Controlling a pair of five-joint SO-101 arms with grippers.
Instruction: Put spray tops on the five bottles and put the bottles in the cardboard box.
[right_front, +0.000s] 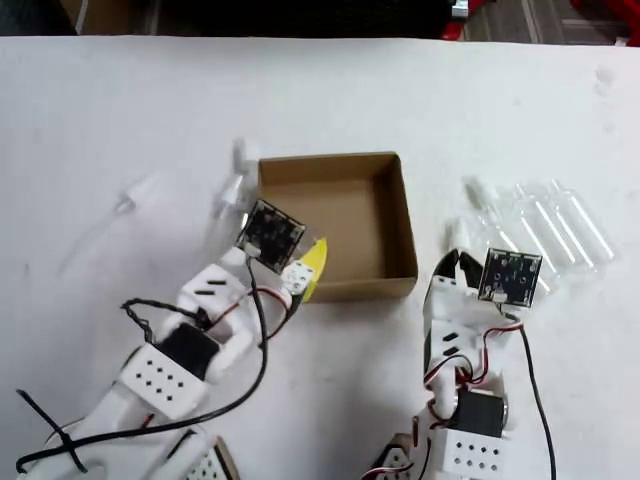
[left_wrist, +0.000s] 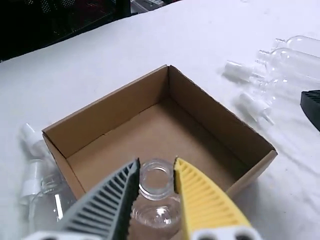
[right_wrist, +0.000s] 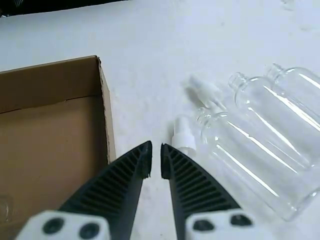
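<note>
The left gripper (left_wrist: 156, 167) is clamping a clear bottle (left_wrist: 156, 181) with its neck open and no top on, just over the near wall of the cardboard box (left_wrist: 210, 112). The right gripper (right_wrist: 155, 159), empty and nearly pinched together, is hovering near a white spray top (right_wrist: 205, 91) beside the lying bottles (right_wrist: 260, 145). Capping looks to be the step in hand — next, the right gripper needs to open and fetch a top.
</note>
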